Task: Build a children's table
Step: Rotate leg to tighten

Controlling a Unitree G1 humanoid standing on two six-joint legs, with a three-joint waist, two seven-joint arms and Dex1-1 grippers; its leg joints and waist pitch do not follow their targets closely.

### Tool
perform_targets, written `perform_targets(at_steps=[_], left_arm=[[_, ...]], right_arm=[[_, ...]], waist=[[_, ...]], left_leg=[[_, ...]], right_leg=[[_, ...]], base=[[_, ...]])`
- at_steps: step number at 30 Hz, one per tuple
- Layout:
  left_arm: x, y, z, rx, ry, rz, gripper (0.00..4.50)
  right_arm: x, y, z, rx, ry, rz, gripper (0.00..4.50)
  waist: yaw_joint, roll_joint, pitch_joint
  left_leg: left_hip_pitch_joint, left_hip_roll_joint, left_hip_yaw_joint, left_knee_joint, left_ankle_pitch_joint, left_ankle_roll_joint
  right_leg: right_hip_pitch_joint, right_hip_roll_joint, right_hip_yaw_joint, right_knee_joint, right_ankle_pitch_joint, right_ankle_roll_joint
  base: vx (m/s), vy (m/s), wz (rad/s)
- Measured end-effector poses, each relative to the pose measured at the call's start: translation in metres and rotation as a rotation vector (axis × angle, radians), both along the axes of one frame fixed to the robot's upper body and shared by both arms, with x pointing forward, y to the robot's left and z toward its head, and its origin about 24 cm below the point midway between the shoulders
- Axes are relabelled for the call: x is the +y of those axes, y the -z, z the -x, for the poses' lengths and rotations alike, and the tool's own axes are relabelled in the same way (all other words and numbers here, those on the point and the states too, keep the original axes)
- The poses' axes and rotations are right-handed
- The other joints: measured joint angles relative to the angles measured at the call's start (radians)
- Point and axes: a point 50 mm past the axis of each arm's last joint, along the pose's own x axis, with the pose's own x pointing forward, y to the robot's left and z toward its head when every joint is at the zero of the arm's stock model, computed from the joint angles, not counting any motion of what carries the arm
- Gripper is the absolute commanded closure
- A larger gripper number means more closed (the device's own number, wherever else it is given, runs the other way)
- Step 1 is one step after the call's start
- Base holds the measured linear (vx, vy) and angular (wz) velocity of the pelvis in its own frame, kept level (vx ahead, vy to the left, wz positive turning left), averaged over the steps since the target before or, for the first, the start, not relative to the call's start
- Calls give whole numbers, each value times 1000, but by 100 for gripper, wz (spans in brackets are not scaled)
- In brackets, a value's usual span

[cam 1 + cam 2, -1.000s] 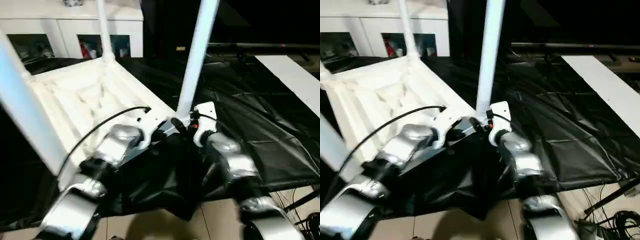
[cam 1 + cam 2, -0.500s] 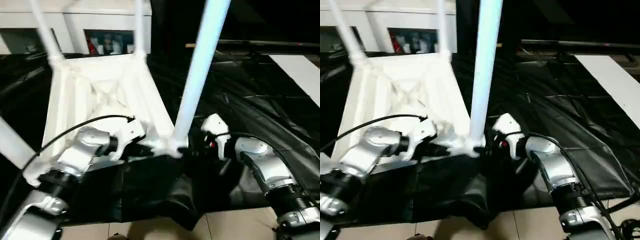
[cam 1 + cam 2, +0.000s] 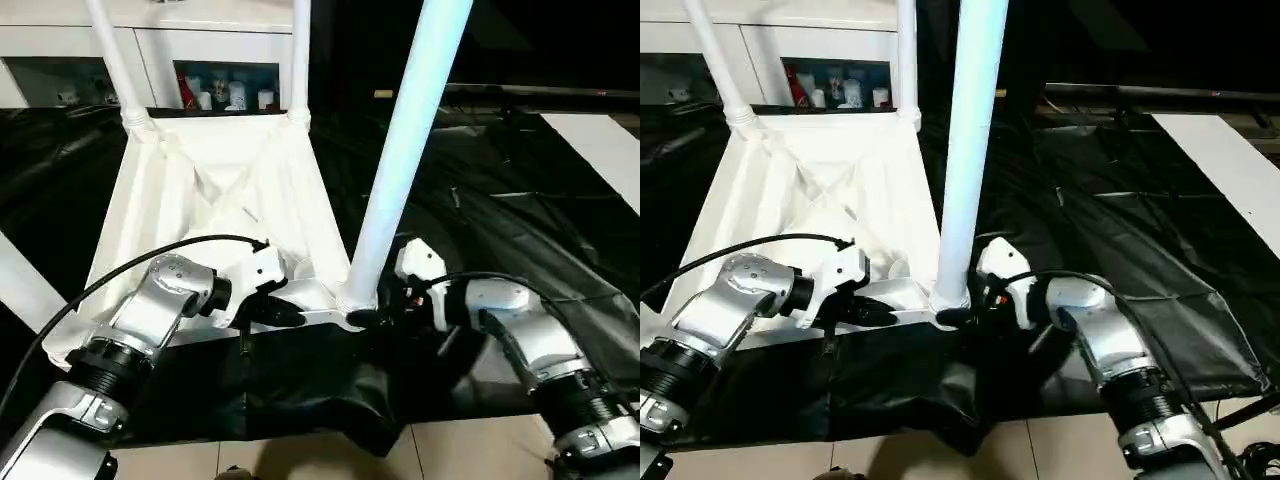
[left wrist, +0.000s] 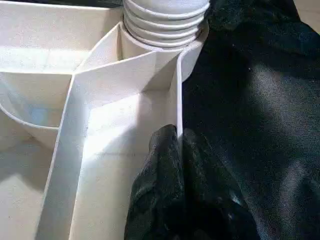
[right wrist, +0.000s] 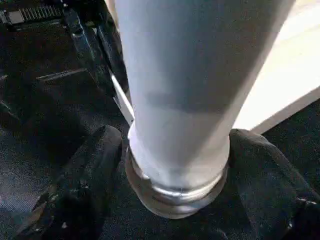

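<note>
The children's table lies upside down on the black sheet, its white ribbed tabletop (image 3: 200, 200) facing up. Two legs stand in its far corners (image 3: 118, 60) (image 3: 300, 60). Another leg (image 3: 20, 285) crosses the near left. A thick leg (image 3: 400, 160) rises from the near right corner socket (image 4: 165, 30). My left gripper (image 4: 177, 132) is shut on the tabletop's thin rim wall just beside that socket. My right gripper (image 5: 172, 135) has one finger (image 5: 85, 185) on each side of this leg's base, lying against it.
A white cabinet with glass doors (image 3: 220, 50) stands behind the work table. The black sheet (image 3: 520, 230) is wrinkled to the right, with a white board (image 3: 600, 150) at its far right. Tiled floor (image 3: 300, 455) and cables (image 3: 1260, 460) lie below the near edge.
The view has shifted. My right gripper, a little to the right of the near leg half a second ago, now has its fingers around the leg's base. The left gripper keeps its hold.
</note>
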Motion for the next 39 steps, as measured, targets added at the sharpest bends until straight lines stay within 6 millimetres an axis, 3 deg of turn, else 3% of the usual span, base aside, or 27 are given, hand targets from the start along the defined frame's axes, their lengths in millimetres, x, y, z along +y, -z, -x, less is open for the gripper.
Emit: perform_targets(at_steps=[4, 14, 18, 24, 30, 37, 38, 39], left_arm=[[0, 0, 0, 0, 0, -2, 450], [0, 1, 0, 6, -2, -1, 450], [-11, 5, -13, -26, -128, 6, 450], [-41, 10, -31, -67, -310, 10, 450], [-73, 12, -45, -79, -463, 6, 450], [-80, 12, -47, -117, -453, -12, 450], [-79, 12, -47, -116, -450, -12, 450], [-77, 11, -47, -115, -445, -13, 450]], right_arm=[[0, 1, -1, 8, 0, -8, 177], [1, 3, -1, 10, 3, -22, 187], [6, 14, -12, 4, 232, -70, 187], [21, 23, -30, -1, 603, -113, 188], [37, 22, -48, 9, 892, -100, 188], [38, 22, -51, -1, 946, -133, 188], [37, 22, -50, 0, 939, -141, 132], [35, 22, -50, -2, 930, -150, 132]], waist=[[0, -1, 0], [-1, -2, 0], [-6, -3, -1], [-30, -3, 0], [-34, 0, -1], [-33, 5, -4], [-33, 5, -4], [-33, 6, -4]], left_leg=[[0, 0, 0, 1, 0, 0], [0, 0, 0, 3, 0, 0], [5, 0, -1, 9, 0, 0], [7, -1, -2, 11, 1, -2], [4, -3, -4, 14, 1, -2], [2, -3, -4, 11, 1, -1], [3, -3, -4, 11, 1, -1], [3, -3, -4, 9, 1, -1]], right_leg=[[0, 0, 0, 1, 0, 0], [0, 0, 0, 2, 0, 0], [3, 0, 2, 9, 0, 0], [3, 0, 4, 9, -4, 7], [4, 0, 6, 6, -4, 7], [6, 0, 6, 0, -3, 6], [6, 0, 6, 0, -3, 6], [5, 0, 5, 1, -3, 6]], base=[[0, 0, 0], [0, 0, 0], [0, 0, 0], [-8, 0, -1], [0, 0, 0], [0, 0, 0], [0, 0, 0], [0, 0, 0]])
